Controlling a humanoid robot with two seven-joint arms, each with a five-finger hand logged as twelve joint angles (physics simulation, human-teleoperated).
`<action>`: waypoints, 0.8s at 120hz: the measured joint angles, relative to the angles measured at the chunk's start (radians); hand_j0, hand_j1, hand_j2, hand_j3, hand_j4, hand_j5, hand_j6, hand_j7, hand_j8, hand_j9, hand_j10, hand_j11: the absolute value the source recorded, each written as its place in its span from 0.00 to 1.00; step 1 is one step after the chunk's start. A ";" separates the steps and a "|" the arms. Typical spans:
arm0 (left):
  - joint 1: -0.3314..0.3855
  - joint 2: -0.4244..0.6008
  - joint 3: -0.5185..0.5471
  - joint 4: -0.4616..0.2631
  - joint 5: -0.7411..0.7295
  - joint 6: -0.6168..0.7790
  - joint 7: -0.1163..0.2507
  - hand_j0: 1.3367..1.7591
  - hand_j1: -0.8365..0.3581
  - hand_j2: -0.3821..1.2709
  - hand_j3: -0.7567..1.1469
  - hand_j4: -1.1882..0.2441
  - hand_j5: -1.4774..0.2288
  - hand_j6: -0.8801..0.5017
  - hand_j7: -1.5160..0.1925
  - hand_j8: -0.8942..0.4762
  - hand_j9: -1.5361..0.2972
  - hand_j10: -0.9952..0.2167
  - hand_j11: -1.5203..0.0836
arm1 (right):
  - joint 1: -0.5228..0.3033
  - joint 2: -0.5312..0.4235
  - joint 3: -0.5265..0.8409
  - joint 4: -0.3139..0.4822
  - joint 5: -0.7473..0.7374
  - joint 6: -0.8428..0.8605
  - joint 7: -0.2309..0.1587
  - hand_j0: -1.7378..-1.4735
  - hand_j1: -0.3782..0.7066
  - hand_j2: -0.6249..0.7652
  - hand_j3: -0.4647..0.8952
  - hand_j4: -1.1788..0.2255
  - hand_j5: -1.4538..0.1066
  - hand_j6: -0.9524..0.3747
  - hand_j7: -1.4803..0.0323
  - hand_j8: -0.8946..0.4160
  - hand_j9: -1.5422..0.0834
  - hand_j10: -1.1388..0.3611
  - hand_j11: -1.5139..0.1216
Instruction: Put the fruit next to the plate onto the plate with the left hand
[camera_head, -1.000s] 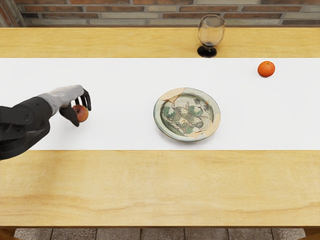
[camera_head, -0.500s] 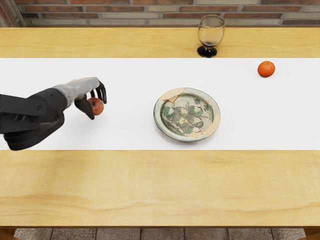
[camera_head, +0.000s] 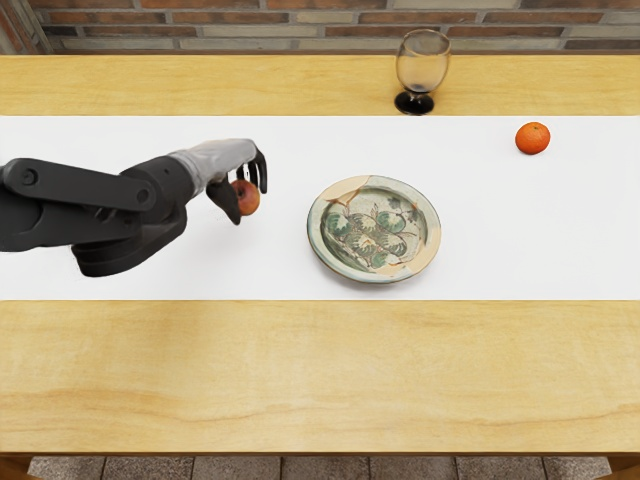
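The left hand (camera_head: 226, 172) is pinching a small red fruit (camera_head: 247, 197) between curled dark fingers and thumb. The fruit is hanging in that grip over the white runner (camera_head: 500, 240), left of the patterned plate (camera_head: 316, 228) and not touching it. Behind the plate a wine glass (camera_head: 420, 62) is standing on the wooden table (camera_head: 320, 380), and an orange (camera_head: 532, 138) is lying on the runner well to the right

Reddish fruit (camera_head: 246, 197), green-patterned cream plate (camera_head: 314, 228), orange mandarin (camera_head: 533, 138), white runner (camera_head: 500, 230), wood-grain table (camera_head: 320, 380).
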 joint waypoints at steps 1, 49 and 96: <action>0.000 -0.003 -0.001 0.002 0.000 0.000 0.001 0.76 0.45 0.47 0.40 0.35 0.30 0.28 0.33 0.31 0.32 0.24 0.36 | 0.000 0.000 0.000 0.000 0.000 0.000 0.000 0.30 0.06 0.45 0.34 0.82 0.91 0.70 0.95 0.66 0.93 0.74 0.90; -0.034 -0.151 -0.026 0.098 -0.039 -0.021 0.030 0.76 0.44 0.48 0.40 0.35 0.30 0.29 0.34 0.31 0.33 0.24 0.36 | 0.000 0.000 0.000 0.000 0.000 0.000 0.000 0.30 0.06 0.45 0.34 0.82 0.91 0.70 0.95 0.66 0.93 0.74 0.90; -0.038 -0.302 -0.048 0.150 -0.063 -0.021 0.034 0.76 0.45 0.47 0.40 0.35 0.31 0.28 0.34 0.30 0.33 0.24 0.37 | 0.000 0.000 0.000 0.000 0.000 0.000 0.000 0.30 0.06 0.45 0.34 0.82 0.91 0.70 0.95 0.66 0.93 0.74 0.90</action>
